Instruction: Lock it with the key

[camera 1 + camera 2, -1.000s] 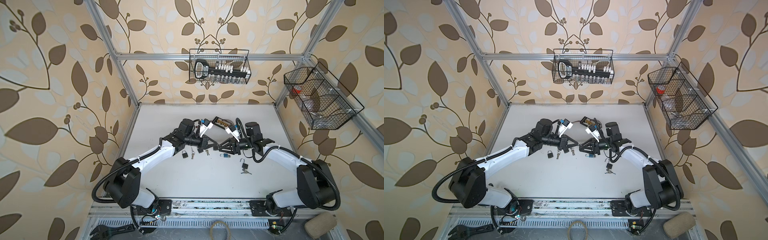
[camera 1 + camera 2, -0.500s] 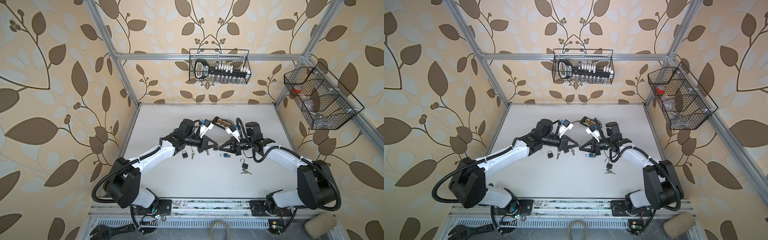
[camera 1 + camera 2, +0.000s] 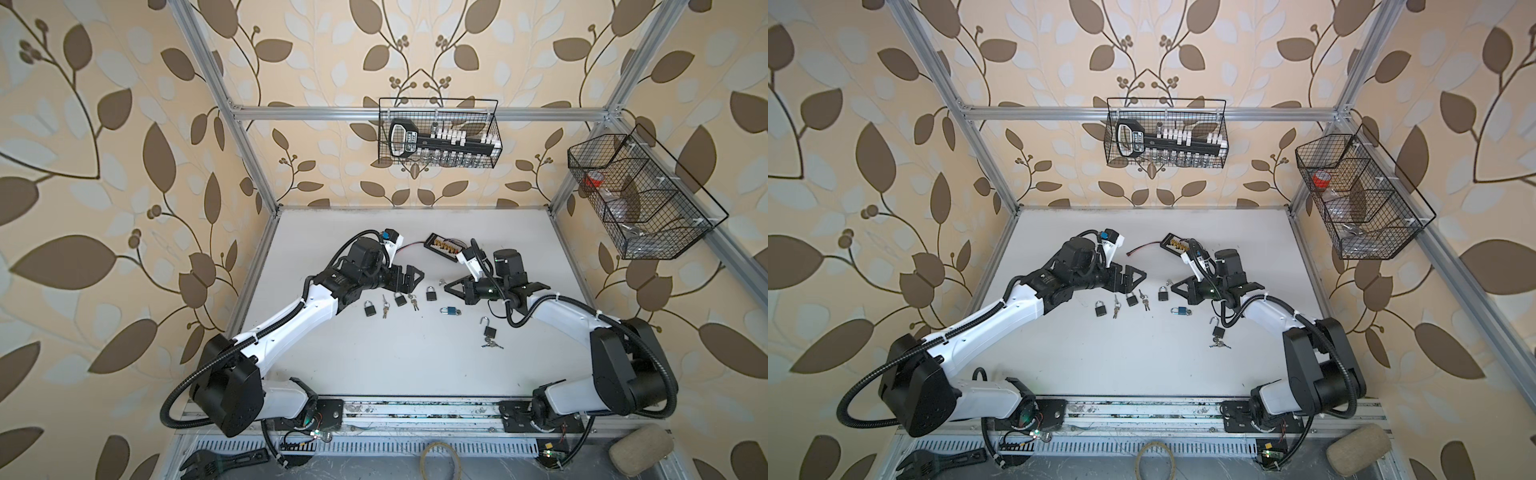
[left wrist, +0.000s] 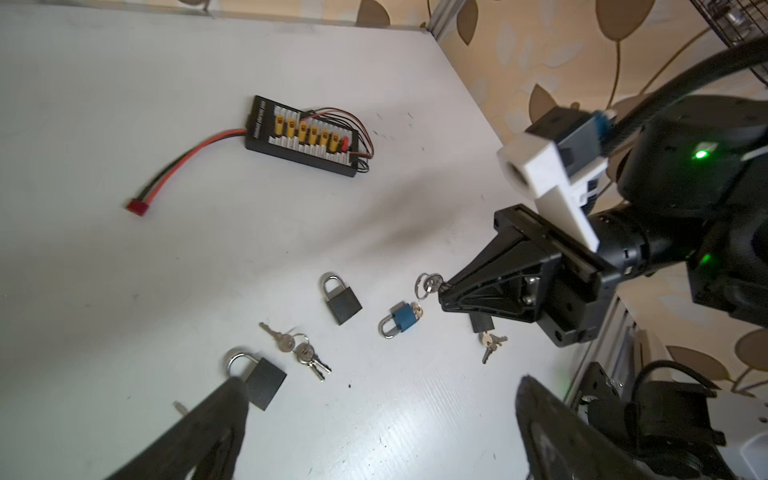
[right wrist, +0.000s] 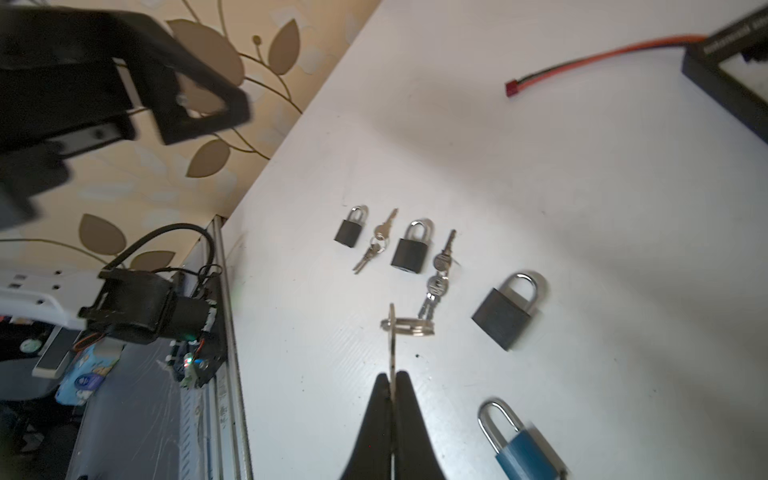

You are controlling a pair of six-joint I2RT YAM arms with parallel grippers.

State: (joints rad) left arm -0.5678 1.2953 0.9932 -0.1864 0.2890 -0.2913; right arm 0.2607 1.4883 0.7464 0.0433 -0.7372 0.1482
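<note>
Pinching the key (image 5: 391, 332) edge-on, the right gripper (image 5: 392, 376) has its fingers pressed together on the metal. The key ring (image 5: 411, 326) sits at the free end, off the table (image 3: 374, 374). That suggests the blade is clamped, which would hamper insertion.

At 9 o'clock of the key, the left gripper (image 4: 380, 384) hovers with fingers spread wide and empty, probably ready to steady a lock. The nearest black padlock (image 3: 431, 294) lies shut at 7 o'clock of the key, with no keys beside it. The blue padlock (image 3: 450, 310) lies at 6 o'clock. The open padlock (image 3: 489, 331) is at 4 o'clock of the blue one, its shackle up.

Two more padlocks (image 3: 368, 308) and loose key bunches (image 3: 385, 309) crowd the row under the left arm. The connector board (image 3: 444, 246) lies at 12 o'clock, clear of the work.
</note>
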